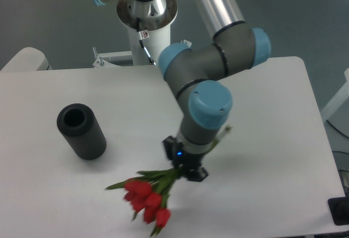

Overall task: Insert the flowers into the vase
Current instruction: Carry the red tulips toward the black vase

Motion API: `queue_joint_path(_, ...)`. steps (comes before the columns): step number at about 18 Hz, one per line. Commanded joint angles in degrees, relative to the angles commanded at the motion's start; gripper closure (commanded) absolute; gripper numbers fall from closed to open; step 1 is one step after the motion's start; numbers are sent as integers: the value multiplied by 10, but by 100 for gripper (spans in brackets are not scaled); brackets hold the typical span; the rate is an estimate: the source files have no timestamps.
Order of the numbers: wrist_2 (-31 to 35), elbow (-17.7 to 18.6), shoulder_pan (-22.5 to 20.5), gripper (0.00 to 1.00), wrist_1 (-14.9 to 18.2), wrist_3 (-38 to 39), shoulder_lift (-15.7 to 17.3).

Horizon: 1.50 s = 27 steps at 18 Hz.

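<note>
The fixed camera looks down on a white table (109, 90) from the front. The UR5e arm (210, 66) reaches from its base at the top of the view down to the middle of the table. Its gripper (184, 168) points downward, and the jaws are closed on the stems of the tulip bunch (146, 197), just above where the leaves spread.

The red buds hang below and to the left of the jaws, somewhat blurred, with green leaves fanning out leftward. The bunch lies at a slant: the heads are low at the left, while the pale stem end (222, 133) pokes out up and to the right of the jaws, behind the wrist. Whether the buds touch the table cannot be told.

The black vase (81, 131) stands well apart to the left of the jaws and a little higher in the view. It is upright on the table, and its round top hole faces up toward the camera.
</note>
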State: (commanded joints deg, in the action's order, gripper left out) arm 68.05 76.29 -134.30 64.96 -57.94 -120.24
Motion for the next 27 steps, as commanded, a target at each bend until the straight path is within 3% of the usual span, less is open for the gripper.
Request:
queue_joint_path(5,-162,-1,-3,87,-5,66,4)
queue_joint_path(12,-277,-6,-14,87,-5,66,18)
queue_joint_path(16,-389,-4,-27,87,-8,60,29)
queue_joint_path(23,-482,5,-36,86,-20,62,40)
queue_joint_path(27,-529,40,-45,86,-29,56,62)
